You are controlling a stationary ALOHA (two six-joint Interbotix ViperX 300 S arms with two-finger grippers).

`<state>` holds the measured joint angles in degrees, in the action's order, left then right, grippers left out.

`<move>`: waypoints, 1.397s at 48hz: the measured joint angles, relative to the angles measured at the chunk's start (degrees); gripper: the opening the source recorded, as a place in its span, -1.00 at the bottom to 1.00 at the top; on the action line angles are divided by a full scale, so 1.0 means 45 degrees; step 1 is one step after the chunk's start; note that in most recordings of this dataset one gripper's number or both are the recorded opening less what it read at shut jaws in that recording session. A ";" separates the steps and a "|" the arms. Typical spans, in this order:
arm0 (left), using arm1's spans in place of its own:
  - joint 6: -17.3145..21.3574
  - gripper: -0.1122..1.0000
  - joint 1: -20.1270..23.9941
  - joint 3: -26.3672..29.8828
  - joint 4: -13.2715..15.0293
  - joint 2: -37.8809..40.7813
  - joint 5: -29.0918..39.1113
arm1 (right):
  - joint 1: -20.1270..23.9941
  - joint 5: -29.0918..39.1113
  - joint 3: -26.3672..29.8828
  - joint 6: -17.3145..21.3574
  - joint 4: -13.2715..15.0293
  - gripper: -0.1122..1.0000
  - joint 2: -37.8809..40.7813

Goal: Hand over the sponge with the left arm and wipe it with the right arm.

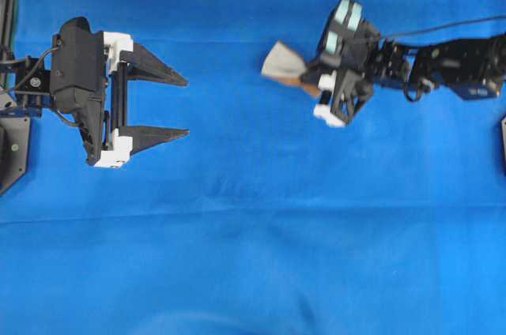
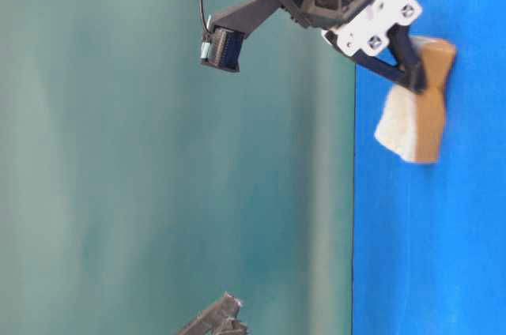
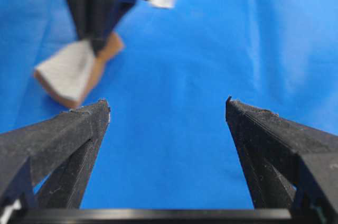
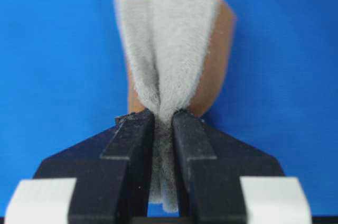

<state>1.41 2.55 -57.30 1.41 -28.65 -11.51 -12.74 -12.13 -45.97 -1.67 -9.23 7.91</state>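
Observation:
The sponge is pinched and folded in my right gripper, the one with teal patches, at the upper right of the blue cloth. In the right wrist view the jaws are shut on the sponge's grey face, with the orange-brown layer behind it. In the table-level view the sponge lies against the cloth under that gripper. My left gripper is open and empty at the left, well apart from the sponge. In the left wrist view its fingers frame bare cloth, and the sponge shows ahead at the upper left.
A blue cloth covers the table. A black fixture stands at the far left edge. A teal-green wall backs the table in the table-level view.

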 measured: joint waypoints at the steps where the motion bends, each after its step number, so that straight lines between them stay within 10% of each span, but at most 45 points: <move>1: 0.0059 0.79 0.0000 0.0000 0.0000 -0.0020 0.0000 | 0.0215 0.0000 0.0000 0.0000 -0.0098 -0.52 0.0000; 25: 0.0059 0.79 0.0020 0.0000 0.0000 0.0000 0.0000 | 0.4746 0.0078 0.0488 0.0039 -0.1816 -0.51 0.0000; 67: -0.0039 0.79 -0.0020 0.0000 0.0000 -0.0020 0.0000 | 0.1133 0.0078 0.0195 -0.0781 -0.0996 -0.52 0.0273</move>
<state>1.23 2.46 -57.30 1.41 -28.74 -11.51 -7.65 -11.78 -45.09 -5.19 -13.71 9.14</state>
